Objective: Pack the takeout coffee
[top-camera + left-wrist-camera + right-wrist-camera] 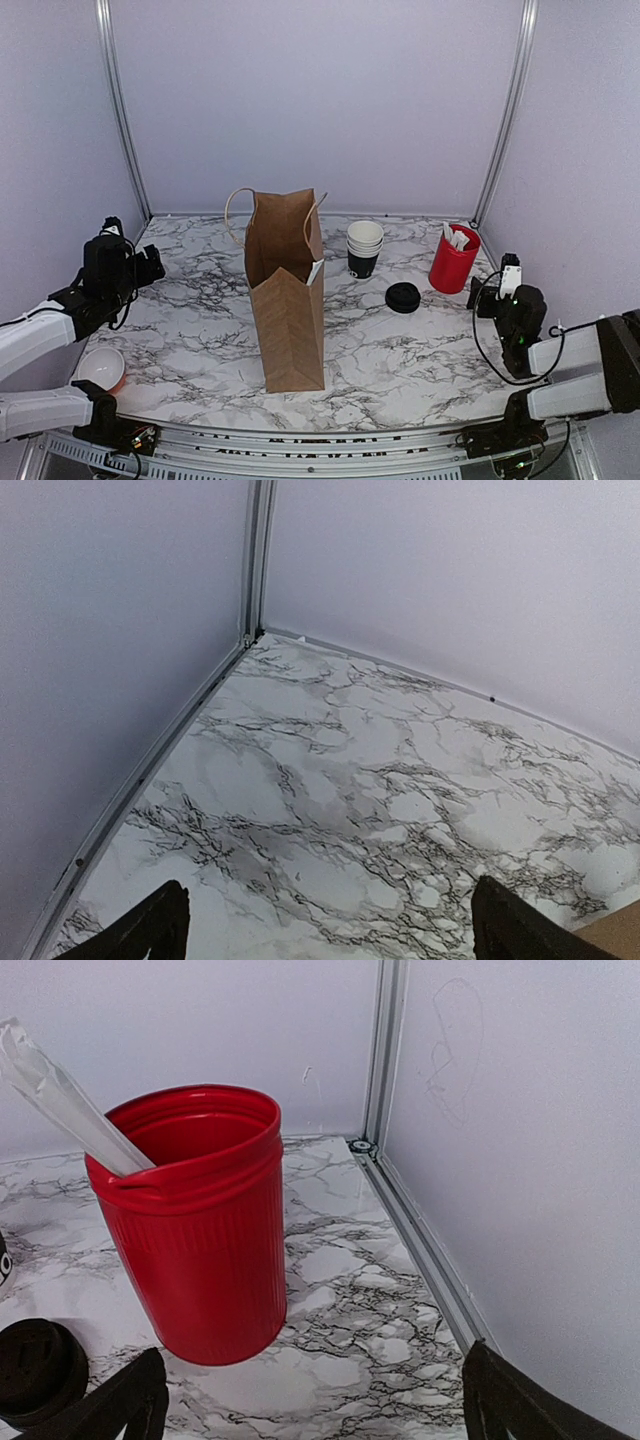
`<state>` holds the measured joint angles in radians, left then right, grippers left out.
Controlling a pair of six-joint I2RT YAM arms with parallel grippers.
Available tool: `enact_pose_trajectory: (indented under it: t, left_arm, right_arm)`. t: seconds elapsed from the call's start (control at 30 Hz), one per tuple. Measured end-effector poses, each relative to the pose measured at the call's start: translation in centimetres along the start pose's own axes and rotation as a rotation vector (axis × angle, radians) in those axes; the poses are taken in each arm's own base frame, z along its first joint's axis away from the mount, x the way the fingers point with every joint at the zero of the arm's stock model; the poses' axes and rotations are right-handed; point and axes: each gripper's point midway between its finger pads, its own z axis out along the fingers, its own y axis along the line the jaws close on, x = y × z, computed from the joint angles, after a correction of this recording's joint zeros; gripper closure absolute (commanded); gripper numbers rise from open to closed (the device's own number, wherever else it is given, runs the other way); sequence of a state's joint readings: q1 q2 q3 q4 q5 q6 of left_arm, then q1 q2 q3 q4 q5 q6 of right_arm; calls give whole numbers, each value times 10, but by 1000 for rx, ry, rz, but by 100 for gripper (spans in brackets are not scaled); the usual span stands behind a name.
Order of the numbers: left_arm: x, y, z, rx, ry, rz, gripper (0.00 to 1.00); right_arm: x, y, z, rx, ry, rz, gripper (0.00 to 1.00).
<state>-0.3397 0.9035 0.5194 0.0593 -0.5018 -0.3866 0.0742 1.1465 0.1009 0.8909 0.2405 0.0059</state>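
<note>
Noted brown paper bag [287, 300] upright at centre of marble desk [200, 330], mouth open, handle loops at the rim. Found black lid [403, 297] lying flat on desk right of centre, outside the bag and apart from it, in front of the gap between stack of white-rimmed cups [364, 247] and red cup [452, 262]; touching neither. Logged white sticks [458, 238] standing in red cup, right of the stack, near the right wall. Noted small white-inside vessel [101, 368], reddish outside, at lower left of top frame beside left arm base.

Checked left jaws: wide apart, nothing between, at left edge of desk, aimed toward far left corner; only bare marble and a bag corner in left wrist frame.

Checked right jaws: wide apart, nothing between, at right edge of desk, facing red cup; lid at lower left of right wrist frame.
</note>
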Motion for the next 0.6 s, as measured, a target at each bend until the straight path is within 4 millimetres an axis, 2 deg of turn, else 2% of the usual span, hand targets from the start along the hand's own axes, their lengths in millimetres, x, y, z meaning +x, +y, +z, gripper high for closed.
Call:
enact_pose_trajectory:
  t: [0.1, 0.2, 0.37, 0.43, 0.5, 0.6]
  left_arm:
    - [-9, 6, 5, -40, -44, 18, 1]
    - [-12, 13, 12, -78, -79, 27, 1]
    - [9, 40, 28, -166, -75, 59, 1]
    - [17, 54, 33, -215, -66, 62, 1]
    - [22, 66, 38, -255, -60, 61, 1]
    - [23, 82, 41, -304, -91, 57, 1]
  right_arm:
    - [7, 0, 6, 9, -6, -13, 0]
    - [0, 1, 14, 10, -44, -16, 0]
    - [-19, 9, 33, -13, -113, -36, 0]
    - [-11, 10, 32, -19, -136, -47, 0]
    - [12, 10, 28, -30, -73, -69, 0]
    - [9, 11, 27, -36, -87, -75, 1]
